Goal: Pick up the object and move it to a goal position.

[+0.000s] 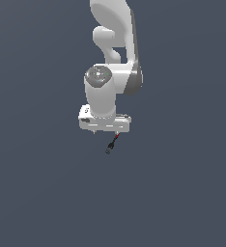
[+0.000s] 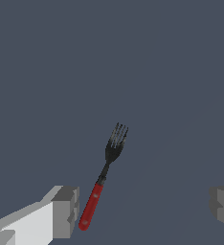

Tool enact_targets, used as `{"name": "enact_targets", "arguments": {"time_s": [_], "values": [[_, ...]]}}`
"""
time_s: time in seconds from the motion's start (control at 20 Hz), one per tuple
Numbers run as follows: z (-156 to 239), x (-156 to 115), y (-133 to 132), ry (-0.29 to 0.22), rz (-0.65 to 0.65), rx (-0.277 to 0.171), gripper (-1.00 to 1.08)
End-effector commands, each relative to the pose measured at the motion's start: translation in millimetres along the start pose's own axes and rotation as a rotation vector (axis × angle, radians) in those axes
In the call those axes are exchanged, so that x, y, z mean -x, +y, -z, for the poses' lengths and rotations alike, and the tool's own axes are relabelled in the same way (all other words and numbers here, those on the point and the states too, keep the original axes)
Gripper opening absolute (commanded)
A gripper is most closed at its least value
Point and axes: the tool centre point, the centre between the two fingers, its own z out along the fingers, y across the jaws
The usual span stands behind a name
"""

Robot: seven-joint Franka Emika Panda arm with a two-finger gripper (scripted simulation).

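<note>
Slate-grey table (image 1: 42, 193) filled both views, flat and featureless, with no wall, edge or goal marker showing; the white arm (image 1: 116, 53) hung over it with the gripper (image 2: 142, 210) low and its jaws wide apart, clamped on nothing. Below and between them lay the object (image 2: 103, 179), a small fork, its red handle just beside one grey finger pad (image 2: 66, 211), dark tines pointing away; it looked light, stiff and thin, probably slippery at the metal neck, so the handle seemed the better hold.
</note>
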Motion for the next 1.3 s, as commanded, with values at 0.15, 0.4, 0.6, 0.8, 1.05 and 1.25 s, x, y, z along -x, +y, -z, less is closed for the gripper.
{"name": "enact_targets", "arguments": {"time_s": [0.15, 0.4, 0.6, 0.8, 1.05, 1.25], "values": [[-2, 1, -1, 0.000, -0.006, 0.000, 1.00], [-12, 4, -6, 0.006, -0.042, 0.000, 1.00], [-25, 10, -12, 0.014, -0.092, 0.001, 1.00], [-43, 19, -19, 0.025, -0.161, 0.002, 1.00], [-67, 33, -28, 0.041, -0.259, 0.003, 1.00], [-81, 42, -33, 0.052, -0.318, 0.003, 1.00]]}}
